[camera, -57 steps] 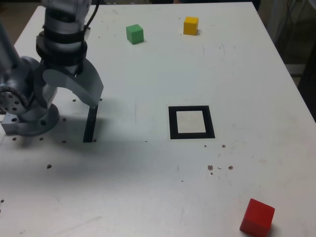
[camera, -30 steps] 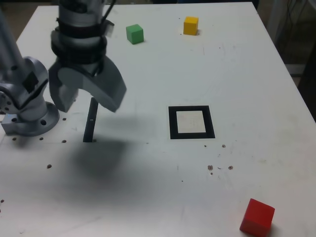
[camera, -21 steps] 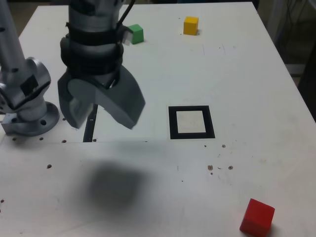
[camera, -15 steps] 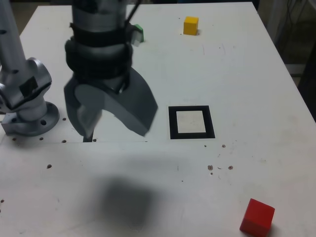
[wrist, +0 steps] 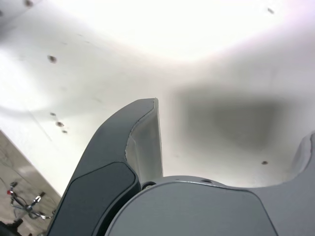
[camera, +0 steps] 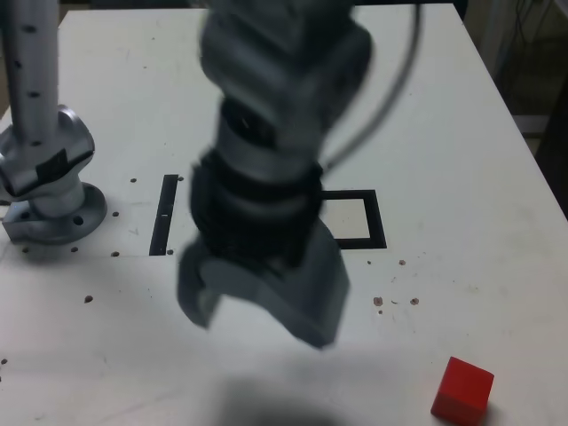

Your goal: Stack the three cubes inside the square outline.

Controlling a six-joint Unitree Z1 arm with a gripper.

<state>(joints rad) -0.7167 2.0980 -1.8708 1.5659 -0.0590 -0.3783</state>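
Here the end effector (camera: pixel 257 315) hangs blurred above the worktop (camera: pixel 461 160), jaws spread wide and empty. The red cube (camera: pixel 462 390) sits well apart, toward the exterior view's right. The square outline (camera: pixel 355 217) lies partly hidden behind the arm.

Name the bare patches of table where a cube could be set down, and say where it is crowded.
Free: the strip between the square outline and the table edge on the exterior view's right, and the near corner on its left, below the arm base. Crowded: the middle, where the open gripper hangs, and beside the red cube.
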